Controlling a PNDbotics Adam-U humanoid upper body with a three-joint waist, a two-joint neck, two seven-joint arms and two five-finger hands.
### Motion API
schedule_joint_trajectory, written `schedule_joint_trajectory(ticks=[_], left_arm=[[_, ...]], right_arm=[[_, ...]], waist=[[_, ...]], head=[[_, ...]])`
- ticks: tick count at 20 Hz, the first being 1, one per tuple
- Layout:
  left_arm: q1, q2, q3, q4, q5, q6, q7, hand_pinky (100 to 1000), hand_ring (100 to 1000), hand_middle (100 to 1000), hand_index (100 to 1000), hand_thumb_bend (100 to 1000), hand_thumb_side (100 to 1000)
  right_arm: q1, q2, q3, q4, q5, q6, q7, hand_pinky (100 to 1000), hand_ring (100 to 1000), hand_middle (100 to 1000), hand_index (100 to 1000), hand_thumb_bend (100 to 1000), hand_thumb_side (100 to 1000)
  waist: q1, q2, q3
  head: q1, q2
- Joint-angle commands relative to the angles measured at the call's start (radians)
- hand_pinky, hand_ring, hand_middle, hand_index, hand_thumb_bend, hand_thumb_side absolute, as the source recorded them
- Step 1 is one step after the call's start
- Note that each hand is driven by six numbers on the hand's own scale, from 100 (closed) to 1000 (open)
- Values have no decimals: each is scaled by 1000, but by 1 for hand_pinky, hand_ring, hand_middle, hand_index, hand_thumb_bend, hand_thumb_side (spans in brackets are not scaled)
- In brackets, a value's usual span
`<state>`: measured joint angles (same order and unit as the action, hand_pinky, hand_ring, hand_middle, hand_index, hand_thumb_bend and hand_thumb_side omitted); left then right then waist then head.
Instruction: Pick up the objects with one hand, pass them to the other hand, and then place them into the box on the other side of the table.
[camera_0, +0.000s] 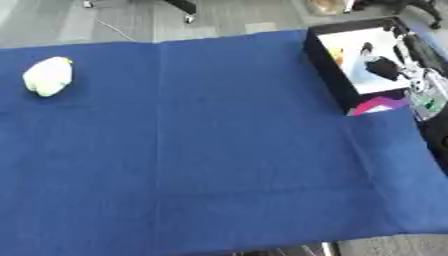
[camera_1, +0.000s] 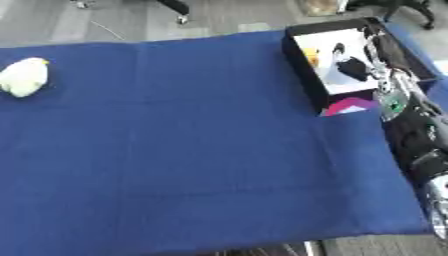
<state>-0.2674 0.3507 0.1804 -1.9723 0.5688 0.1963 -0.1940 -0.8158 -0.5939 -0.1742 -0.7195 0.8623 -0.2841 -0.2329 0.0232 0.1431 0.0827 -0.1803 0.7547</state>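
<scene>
I look down on a desk (camera_0: 219, 150) covered in blue cloth. At its far left lies a pale yellow-white soft object (camera_0: 47, 75), alone and well apart from everything else. At the far right stands a black-walled box (camera_0: 325, 65) with a white floor, holding a yellow item (camera_0: 336, 55). My right robot hand (camera_1: 354, 67) reaches over the box; its fingers are apart. My left robot hand is out of sight.
</scene>
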Motion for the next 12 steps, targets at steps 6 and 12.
schedule_joint_trajectory(ticks=[6,12], left_arm=[[-20,65,23,5,-55,-19,15,820,669,627,809,298,1000],[-54,186,50,96,-277,-59,43,820,673,629,816,157,959]], right_arm=[[34,-67,-19,-310,7,-36,-45,1000,1000,876,1000,100,100],[145,-66,20,-647,-254,-100,4,1000,1000,845,1000,100,207]], waist=[[3,-15,-9],[18,-13,-21]], head=[[34,-1],[144,-9]])
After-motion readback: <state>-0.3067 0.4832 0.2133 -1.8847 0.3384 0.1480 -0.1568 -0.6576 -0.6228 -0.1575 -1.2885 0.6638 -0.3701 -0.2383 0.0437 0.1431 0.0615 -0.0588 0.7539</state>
